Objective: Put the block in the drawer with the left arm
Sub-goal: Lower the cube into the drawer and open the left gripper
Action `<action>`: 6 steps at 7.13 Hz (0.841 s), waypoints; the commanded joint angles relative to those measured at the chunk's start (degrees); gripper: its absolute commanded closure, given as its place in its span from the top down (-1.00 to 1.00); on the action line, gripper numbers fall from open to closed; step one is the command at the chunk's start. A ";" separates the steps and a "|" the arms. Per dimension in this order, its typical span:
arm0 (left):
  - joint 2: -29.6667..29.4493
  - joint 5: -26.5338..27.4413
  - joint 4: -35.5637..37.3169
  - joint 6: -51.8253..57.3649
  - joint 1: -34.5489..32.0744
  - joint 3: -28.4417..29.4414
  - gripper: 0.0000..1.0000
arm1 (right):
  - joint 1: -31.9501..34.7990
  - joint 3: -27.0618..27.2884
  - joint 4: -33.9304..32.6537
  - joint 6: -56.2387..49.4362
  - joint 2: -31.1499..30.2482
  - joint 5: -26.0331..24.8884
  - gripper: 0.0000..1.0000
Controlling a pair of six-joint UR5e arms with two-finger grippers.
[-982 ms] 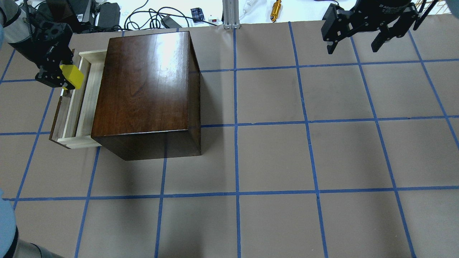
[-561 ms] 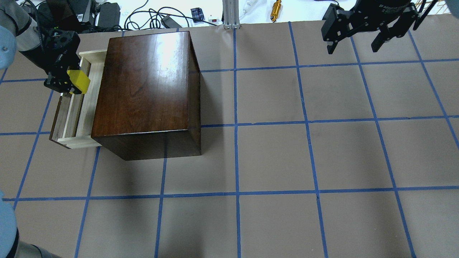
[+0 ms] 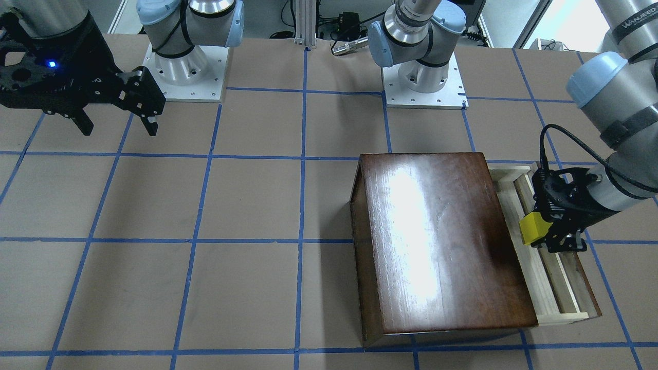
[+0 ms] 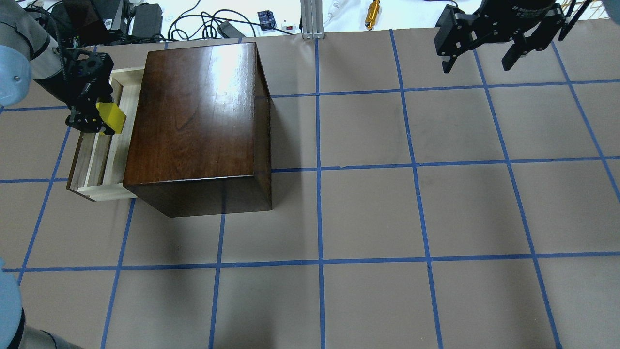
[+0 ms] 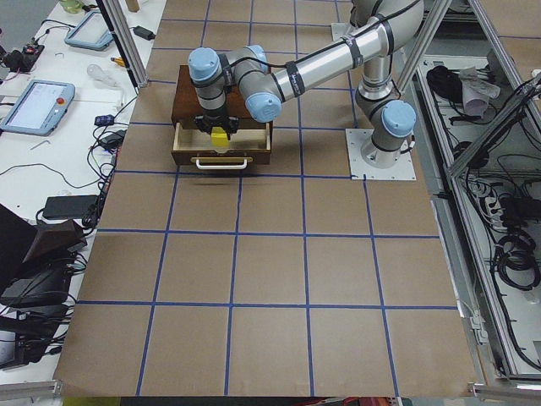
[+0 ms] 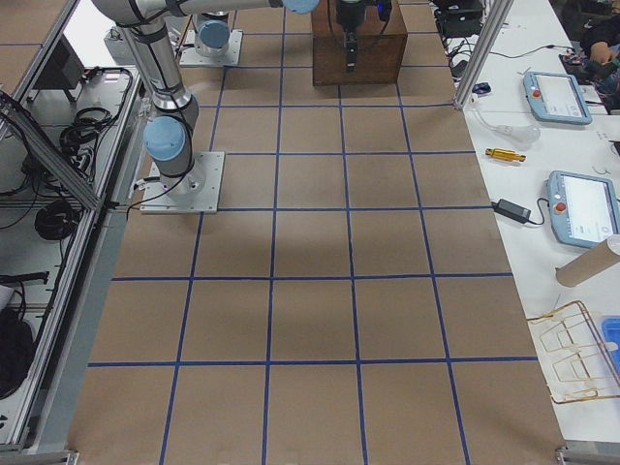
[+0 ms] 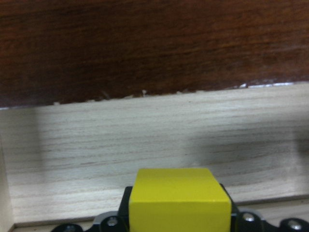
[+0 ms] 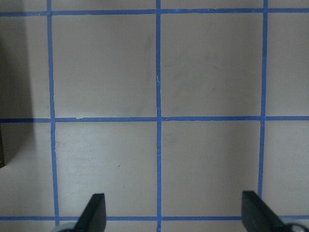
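Note:
The yellow block [image 4: 111, 117] is held in my left gripper [image 4: 99, 121], which is shut on it over the open pale-wood drawer [image 4: 93, 165] of the dark-brown box [image 4: 193, 111]. In the front-facing view the block [image 3: 532, 229] hangs over the drawer [image 3: 555, 285], with the left gripper [image 3: 547, 234] behind it. The left wrist view shows the block [image 7: 177, 199] close above the drawer's pale wood floor [image 7: 145, 140]. My right gripper [image 4: 477, 58] is open and empty, high at the far right, and it also shows in the front-facing view [image 3: 115, 123].
Cables, power bricks and a brass tool [image 4: 373, 13] lie beyond the table's far edge. The brown paper table top [image 4: 387, 218] carries a blue tape grid. The drawer's metal pull [image 5: 221, 160] shows in the exterior left view.
My left gripper has carried the yellow block a little lower, over the drawer's inside. The right arm has not moved.

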 commanded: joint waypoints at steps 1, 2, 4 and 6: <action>-0.02 0.07 1.57 0.00 0.11 -1.08 -1.00 | -0.04 0.00 0.00 0.00 0.04 0.07 1.00; -0.11 0.08 1.84 -0.09 0.19 -1.26 -1.00 | 0.04 0.00 0.00 0.00 0.04 -0.02 1.00; -0.28 -4.63 3.06 0.00 0.28 -2.74 0.16 | 0.04 0.00 0.00 0.00 0.04 -0.02 1.00; -0.29 -4.58 6.31 -0.18 0.46 -4.24 0.40 | 0.04 0.00 0.00 0.00 0.04 -0.02 1.00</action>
